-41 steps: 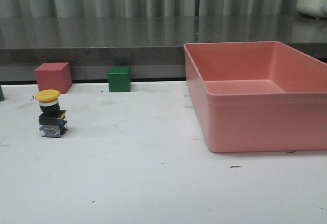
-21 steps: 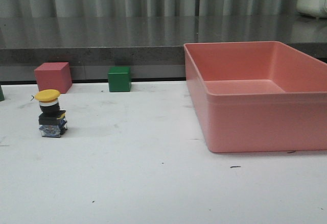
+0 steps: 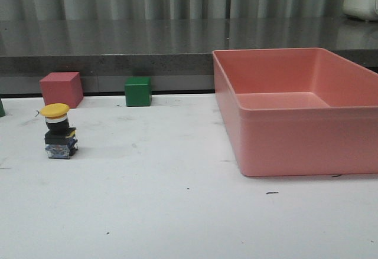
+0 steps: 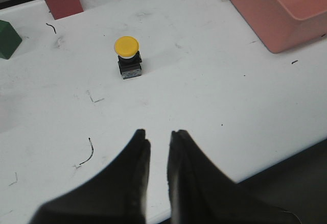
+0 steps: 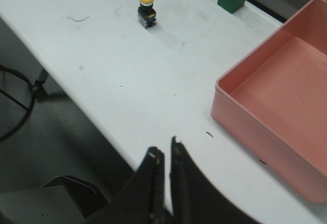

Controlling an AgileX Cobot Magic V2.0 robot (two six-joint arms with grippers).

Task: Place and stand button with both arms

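The button point(image 3: 59, 130) stands upright on the white table point(image 3: 177, 212) at the left, its yellow cap on top of the black collar and dark base. Nothing touches it. It also shows upright in the left wrist view, button point(image 4: 127, 55), and small and far off in the right wrist view, button point(image 5: 146, 8). Neither arm appears in the front view. My left gripper point(image 4: 157, 134) hovers near the table's front edge, well back from the button, jaws drawn together with a thin gap and nothing between them. My right gripper point(image 5: 166, 145) hangs over the front edge, jaws nearly touching, holding nothing.
A big pink bin point(image 3: 295, 135) stands on the right half of the table. A red cube point(image 3: 61, 89) and a green cube point(image 3: 137, 91) sit along the back edge behind the button. Another green block point(image 4: 7, 38) lies at the far left.
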